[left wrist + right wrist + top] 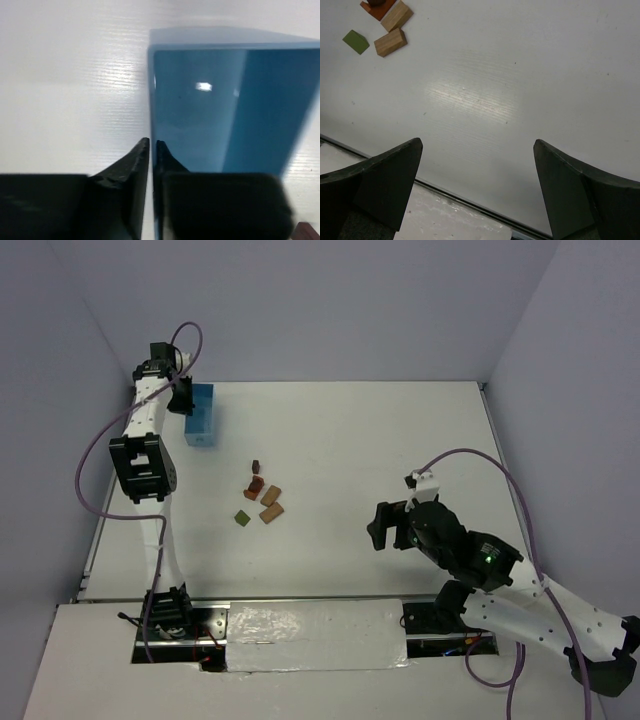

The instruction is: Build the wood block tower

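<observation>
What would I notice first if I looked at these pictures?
A bright blue box at the table's far left, with the left gripper pinching its wall. Little wooden blocks lie scattered in the middle, while the right gripper hangs wide open over bare table.

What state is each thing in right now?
Left gripper: shut on blue box wall.
Right gripper: open, empty.
Blue box: gripped by its wall, nothing seen inside.
Wood blocks: loose on table, no tower yet.
</observation>
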`<state>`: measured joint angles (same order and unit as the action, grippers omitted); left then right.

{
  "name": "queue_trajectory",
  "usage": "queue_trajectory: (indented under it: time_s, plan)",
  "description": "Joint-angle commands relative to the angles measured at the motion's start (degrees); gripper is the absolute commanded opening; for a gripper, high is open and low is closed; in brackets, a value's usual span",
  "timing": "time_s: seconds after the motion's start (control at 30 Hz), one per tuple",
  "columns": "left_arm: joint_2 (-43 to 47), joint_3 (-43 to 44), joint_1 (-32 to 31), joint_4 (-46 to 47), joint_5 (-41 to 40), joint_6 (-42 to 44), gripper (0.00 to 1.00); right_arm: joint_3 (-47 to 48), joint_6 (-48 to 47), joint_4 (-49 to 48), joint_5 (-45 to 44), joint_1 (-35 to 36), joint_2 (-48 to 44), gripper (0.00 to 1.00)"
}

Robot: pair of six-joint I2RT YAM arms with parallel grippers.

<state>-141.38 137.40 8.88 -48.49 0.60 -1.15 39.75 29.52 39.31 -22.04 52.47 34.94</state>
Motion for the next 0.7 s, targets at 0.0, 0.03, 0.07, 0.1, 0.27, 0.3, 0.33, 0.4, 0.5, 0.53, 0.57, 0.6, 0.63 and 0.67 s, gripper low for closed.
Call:
queue_trajectory:
  time_s: [0.0, 0.03, 0.07, 0.1, 0.27, 0.3, 0.33, 0.4, 0.5, 0.53, 0.57, 0.6, 0.63, 0.67]
  plan:
    - [-1.8, 2.5, -0.2, -0.1, 0.8, 2.6, 0.27, 0.2, -0.3, -1.2, -1.0, 0.7, -1.0, 1.0]
    - [-2.0, 2.5, -0.2, -0.2, 0.1, 2.6, 0.32, 0.2, -0.3, -1.2, -1.0, 0.8, -1.0, 1.0]
    - [-2.0, 2.6, -0.2, -0.1, -0.3, 2.3, 0.36, 0.2, -0.3, -1.3, -1.0, 0.9, -0.8, 1.0]
    - [-2.0, 3.2, 0.2, -0.2, -0.3, 1.6, 0.48, 0.2, -0.4, -1.3, -0.9, 0.8, -0.7, 1.0]
    - [1.6, 3.4, 0.9, 0.3, -0.3, -2.1, 0.99, 0.2, -0.4, -1.4, -1.1, 1.4, -0.5, 1.0]
    - [2.8, 3.7, 0.8, 0.3, -0.3, -2.5, 0.99, 0.2, -0.4, -1.5, -1.1, 1.5, -0.7, 1.0]
    - [5.8, 3.6, 0.6, 0.8, -2.4, -2.9, 0.99, 0.0, -0.5, -1.5, -1.2, 1.5, -0.6, 1.0]
    - [9.8, 2.7, 0.3, 1.6, -6.4, -4.1, 1.0, 0.1, -0.5, -1.6, -1.0, 1.5, -0.5, 1.0]
    - [19.6, -0.6, -0.4, 3.6, -10.4, -6.8, 1.0, 0.2, -0.9, -2.1, -0.1, 1.6, -0.6, 1.0]
    - [25.0, -1.6, -0.8, 3.9, -11.1, -7.3, 1.0, 0.1, -1.0, -2.9, 0.2, 1.6, -0.5, 1.0]
    - [28.0, -2.9, -1.8, 4.5, -12.1, -8.4, 0.99, -0.1, -0.6, -3.6, 0.3, 1.6, -0.4, 1.0]
    - [30.9, -6.7, -2.2, 5.0, -13.1, -8.9, 0.99, -0.4, -0.3, -4.5, 0.7, 1.6, -0.2, 1.0]
    - [37.4, -9.1, -2.7, 5.8, -12.9, -10.0, 1.0, -0.8, 0.0, -7.0, 1.3, 1.6, 1.0, 1.0]
    - [41.1, -12.5, -3.3, 8.6, -12.6, -11.2, 0.99, -0.7, 0.7, -8.1, 2.8, 1.5, 2.2, 1.0]
